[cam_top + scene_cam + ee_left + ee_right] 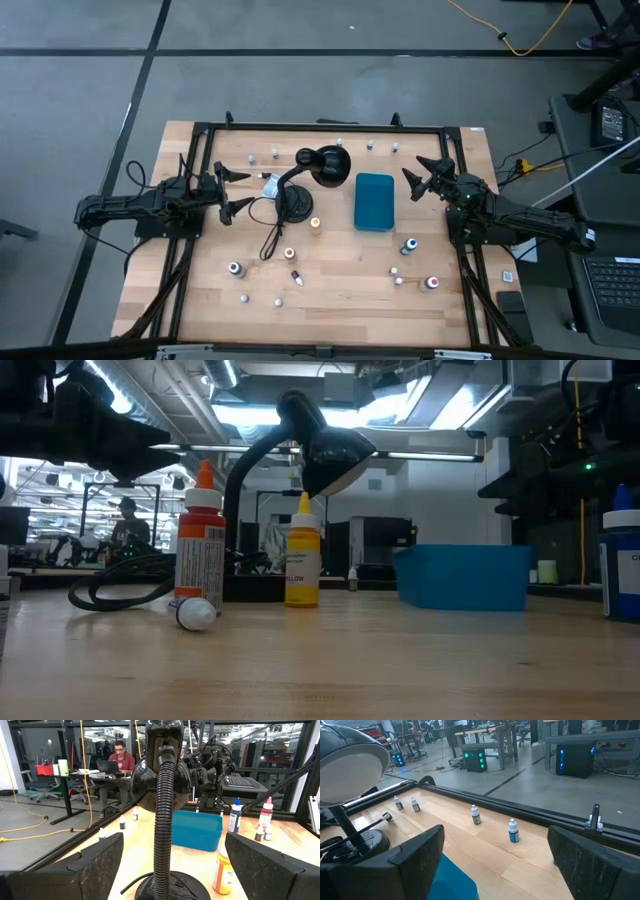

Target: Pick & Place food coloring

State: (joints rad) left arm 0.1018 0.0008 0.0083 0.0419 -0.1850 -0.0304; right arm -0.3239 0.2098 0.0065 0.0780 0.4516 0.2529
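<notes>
Between both spread, empty grippers [232, 190] [416, 180], lamp [305, 180] and box [374, 201] crowd scattered bottles [410, 246].

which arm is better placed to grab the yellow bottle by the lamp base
Left, probably. The left tool is open and faces the lamp, with the yellow bottle beside its base. The teal box lies between the right tool and that bottle.

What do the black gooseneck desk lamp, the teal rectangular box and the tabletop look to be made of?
Black gooseneck desk lamp: ribbed flexible neck and glossy head, probably plastic or coated metal. Teal rectangular box: matte, even colour, likely plastic. Tabletop: pale wood with plank seams and a smooth finish.
</notes>
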